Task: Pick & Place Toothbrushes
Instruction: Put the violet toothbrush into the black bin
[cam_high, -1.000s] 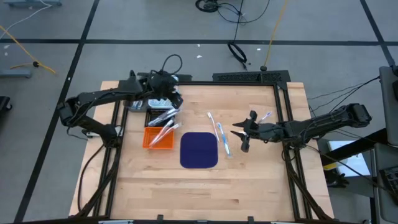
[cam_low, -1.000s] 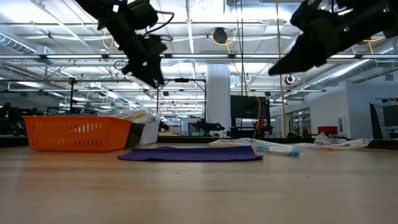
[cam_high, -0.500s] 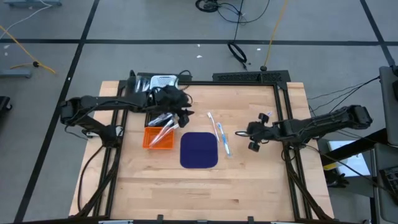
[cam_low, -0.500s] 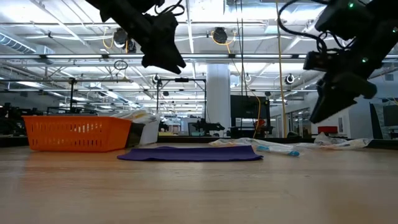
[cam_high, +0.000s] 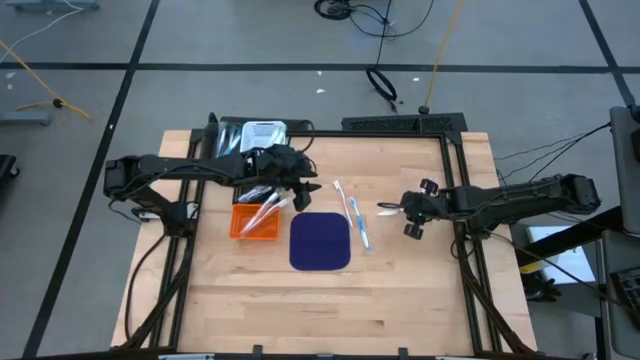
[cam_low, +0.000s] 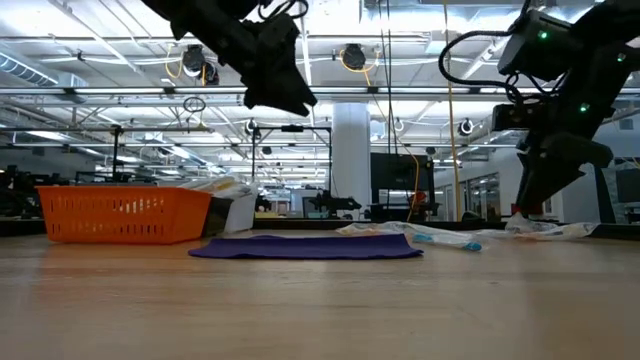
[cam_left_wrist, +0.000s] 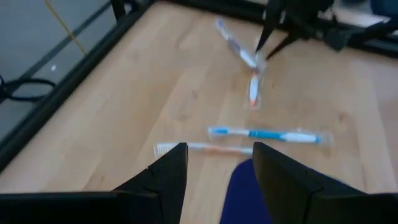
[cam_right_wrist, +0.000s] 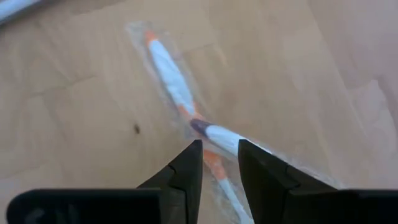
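**Right tool closing on a wrapped toothbrush**

The right tool hangs low over an orange-and-white wrapped toothbrush on the wooden counter, fingers narrowly parted astride it, not yet gripping. The left tool, open and empty, hovers near two more toothbrushes beside the blue mat. Others fill the orange basket. The slick wrapper could likely slip sideways as the fingers pinch.

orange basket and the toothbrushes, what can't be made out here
- Orange mesh basket: the count of wrapped toothbrushes inside; too small and overlapping in the high view, hidden by its wall in the low view.
- Right hand: whether it grips the orange-and-white wrapped toothbrush; its fingers hide the contact in its wrist view.
- Grey tray: contents too small, partly under the left arm.
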